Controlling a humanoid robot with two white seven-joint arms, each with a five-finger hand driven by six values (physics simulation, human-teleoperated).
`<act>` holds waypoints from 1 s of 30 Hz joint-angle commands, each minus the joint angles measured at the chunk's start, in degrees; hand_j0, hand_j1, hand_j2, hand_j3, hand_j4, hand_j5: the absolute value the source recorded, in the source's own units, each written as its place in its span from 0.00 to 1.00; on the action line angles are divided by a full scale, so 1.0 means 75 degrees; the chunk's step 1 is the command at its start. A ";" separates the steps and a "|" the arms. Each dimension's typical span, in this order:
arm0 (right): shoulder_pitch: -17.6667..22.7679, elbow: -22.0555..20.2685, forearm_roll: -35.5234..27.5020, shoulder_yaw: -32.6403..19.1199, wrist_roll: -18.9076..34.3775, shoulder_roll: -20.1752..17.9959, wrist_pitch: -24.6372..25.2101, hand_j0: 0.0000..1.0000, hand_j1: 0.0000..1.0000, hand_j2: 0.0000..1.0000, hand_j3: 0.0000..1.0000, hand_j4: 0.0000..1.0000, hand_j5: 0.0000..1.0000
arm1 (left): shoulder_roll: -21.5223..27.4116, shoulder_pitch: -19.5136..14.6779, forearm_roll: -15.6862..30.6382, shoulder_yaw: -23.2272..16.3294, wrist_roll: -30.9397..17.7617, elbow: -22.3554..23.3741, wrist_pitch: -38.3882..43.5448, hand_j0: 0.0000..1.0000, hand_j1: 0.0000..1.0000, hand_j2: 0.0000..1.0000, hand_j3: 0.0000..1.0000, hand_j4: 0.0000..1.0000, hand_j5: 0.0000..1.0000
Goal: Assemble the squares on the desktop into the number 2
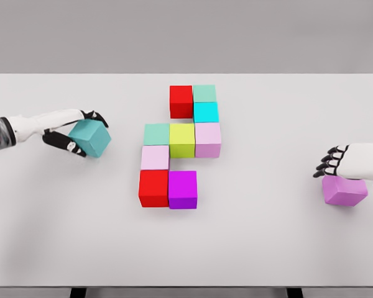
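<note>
On the white surface [267,248], nine coloured cubes [181,146] sit packed mid-table in a stepped shape. The left robot hand [74,133] clamps a teal cube [91,138] well left of them. The right robot hand [342,162] is over a pink-purple cube [344,191] far right, its fingers reaching past the cube's left side.

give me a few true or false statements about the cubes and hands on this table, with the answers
1. The left hand grips a teal cube. True.
2. The right hand is over a yellow cube. False: the cube under it is a purple cube.
3. The yellow-green cube sits in the middle row of the group. True.
4. The bottom row holds two red cubes. False: a red cube beside a magenta cube.
5. The teal cube touches the group. False: it is apart, to the left.
</note>
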 commanded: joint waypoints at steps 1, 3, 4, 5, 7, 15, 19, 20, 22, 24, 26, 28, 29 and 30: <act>0.0000 0.0005 0.0028 0.0013 -0.0002 0.0049 0.0014 1.00 1.00 1.00 1.00 1.00 1.00 | -0.0029 -0.0012 0.0105 -0.0004 0.0013 0.0030 0.0199 0.44 0.44 0.44 0.44 0.44 0.44; 0.0000 0.0005 0.0040 0.0107 -0.0002 0.0061 0.0014 1.00 1.00 1.00 1.00 1.00 1.00 | -0.0147 -0.0152 0.0070 -0.0004 0.0013 0.0018 0.0632 0.43 0.43 0.43 0.43 0.43 0.43; 0.0000 0.0005 0.0075 0.0130 -0.0002 0.0072 0.0014 1.00 1.00 1.00 1.00 1.00 1.00 | -0.0158 -0.0164 0.0058 -0.0004 0.0013 0.0018 0.0808 0.42 0.42 0.42 0.42 0.42 0.42; 0.0012 0.0017 0.0122 0.0154 -0.0002 0.0108 0.0014 1.00 1.00 1.00 1.00 1.00 1.00 | -0.0240 -0.0222 0.0034 -0.0004 0.0013 0.0018 0.1008 0.42 0.42 0.42 0.42 0.42 0.42; 0.0000 0.0017 0.0157 0.0165 -0.0002 0.0119 0.0014 1.00 1.00 1.00 1.00 1.00 1.00 | -0.0474 -0.0328 -0.0013 -0.0016 0.0130 0.0030 0.1535 0.40 0.40 0.40 0.40 0.40 0.40; 0.0012 0.0099 0.0333 0.0294 -0.0002 0.0213 0.0014 1.00 1.00 1.00 1.00 1.00 1.00 | -0.1377 -0.1148 -0.0024 -0.0028 0.0247 0.0053 0.3913 0.37 0.37 0.37 0.37 0.37 0.37; 0.0012 0.0087 0.0380 0.0283 -0.0002 0.0225 0.0014 0.84 0.84 0.84 0.84 0.84 0.84 | -0.2068 -0.1500 -0.0036 -0.0016 0.0634 0.0556 0.4769 0.37 0.37 0.37 0.37 0.37 0.37; 0.0012 0.0099 0.0368 0.0283 -0.0002 0.0225 0.0014 0.81 0.81 0.81 0.81 0.81 0.81 | -0.2325 -0.1616 -0.0164 -0.0016 0.0669 0.0837 0.5003 0.37 0.37 0.37 0.37 0.37 0.37; 0.0023 0.0087 0.0368 0.0283 -0.0002 0.0248 0.0014 0.76 0.76 0.76 0.76 0.76 0.76 | -0.2947 -0.1875 -0.0622 -0.0016 0.0868 0.1470 0.5285 0.37 0.37 0.37 0.37 0.37 0.37; 0.0023 0.0087 0.0368 0.0283 -0.0002 0.0260 0.0014 0.73 0.73 0.73 0.73 0.73 0.73 | -0.3345 -0.2027 -0.0774 -0.0004 0.0927 0.1928 0.5344 0.37 0.37 0.37 0.37 0.37 0.37; 0.0023 0.0087 0.0356 0.0283 -0.0002 0.0272 0.0014 0.73 0.73 0.73 0.73 0.73 0.73 | -0.3627 -0.2121 -0.0973 -0.0016 0.1138 0.2069 0.5636 0.37 0.37 0.37 0.37 0.37 0.37; 0.0023 0.0087 0.0333 0.0283 -0.0002 0.0295 0.0014 0.70 0.70 0.70 0.70 0.70 0.70 | -0.3814 -0.2133 -0.1126 -0.0016 0.1173 0.2069 0.5813 0.37 0.37 0.37 0.37 0.37 0.37; 0.0023 0.0087 0.0321 0.0271 -0.0002 0.0318 0.0014 0.69 0.69 0.69 0.69 0.69 0.69 | -0.3826 -0.2133 -0.1138 -0.0016 0.1208 0.2069 0.5813 0.37 0.37 0.37 0.37 0.37 0.37; 0.0023 0.0087 0.0298 0.0247 -0.0002 0.0342 0.0014 0.69 0.69 0.69 0.69 0.69 0.69 | -0.3826 -0.2133 -0.1138 -0.0016 0.1208 0.2069 0.5824 0.37 0.37 0.37 0.37 0.37 0.37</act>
